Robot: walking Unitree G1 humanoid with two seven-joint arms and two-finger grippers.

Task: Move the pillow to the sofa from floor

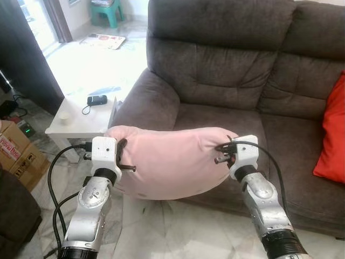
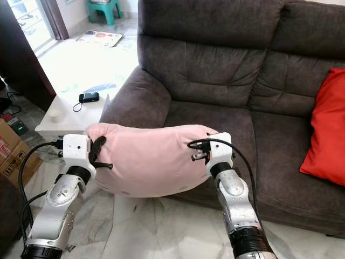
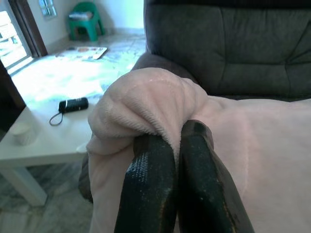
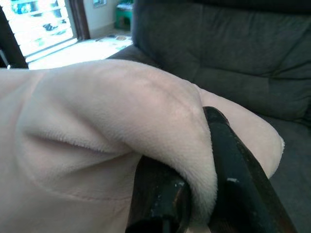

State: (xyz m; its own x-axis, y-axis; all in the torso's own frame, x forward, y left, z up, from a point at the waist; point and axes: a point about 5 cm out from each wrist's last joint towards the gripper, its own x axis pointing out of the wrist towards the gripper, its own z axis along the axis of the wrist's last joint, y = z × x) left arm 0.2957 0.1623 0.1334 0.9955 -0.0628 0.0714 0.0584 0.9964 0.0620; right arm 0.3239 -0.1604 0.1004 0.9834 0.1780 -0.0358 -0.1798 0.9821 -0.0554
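Note:
A pale pink pillow (image 1: 170, 159) hangs between my two arms, held up in front of the dark brown sofa (image 1: 226, 70), level with the front edge of its left seat. My left gripper (image 1: 122, 156) is shut on the pillow's left end; in the left wrist view its black fingers (image 3: 150, 189) pinch a fold of the pink fabric (image 3: 146, 109). My right gripper (image 1: 222, 152) is shut on the right end, and its fingers (image 4: 233, 189) clamp a thick fold of pillow (image 4: 112, 126).
A red cushion (image 1: 333, 135) leans at the sofa's right side. A white side table (image 1: 81, 116) with a black device (image 1: 97, 100) and a small cup (image 1: 64, 117) stands left of the sofa arm. Cardboard boxes (image 1: 16, 154) sit at far left. Marble floor (image 1: 172, 226) lies below.

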